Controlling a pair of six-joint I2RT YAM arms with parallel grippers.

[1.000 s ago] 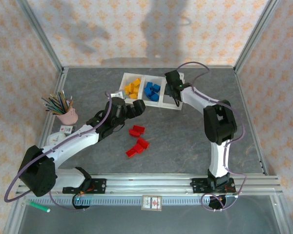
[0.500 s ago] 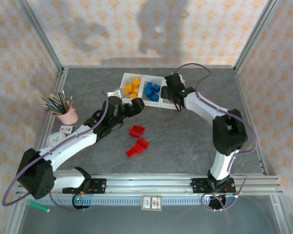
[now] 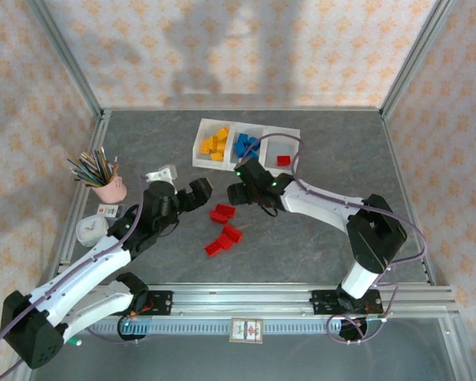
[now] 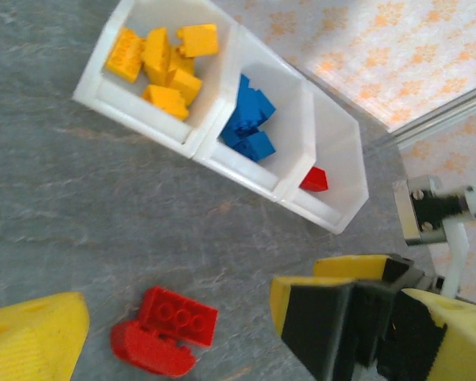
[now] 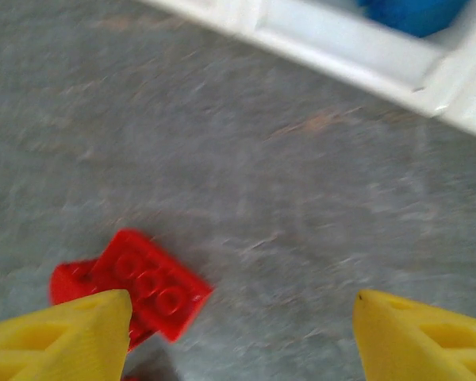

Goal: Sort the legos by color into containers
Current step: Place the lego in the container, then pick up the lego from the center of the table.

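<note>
The white tray (image 3: 197,155) holds yellow legos (image 3: 214,144) in its left compartment, blue legos (image 3: 247,146) in the middle one and one red lego (image 3: 283,160) in the right one. Several red legos lie loose on the table (image 3: 221,212) (image 3: 232,233) (image 3: 214,247). My left gripper (image 3: 200,193) is open just left of the nearest red lego (image 4: 166,329), nothing between its fingers. My right gripper (image 3: 236,191) is open too, just right of that same red lego (image 5: 151,286), and empty. The left wrist view looks onto the tray (image 4: 190,147).
A pink cup of pencils (image 3: 107,181) stands at the left edge, with a small white round object (image 3: 87,231) in front of it. Metal frame posts and patterned walls enclose the table. The two grippers face each other closely over the red legos.
My right gripper left the tray's right compartment, where a red lego now lies, swung down-left to the loose red legos and opened wider. My left arm drew back a little to the left.
</note>
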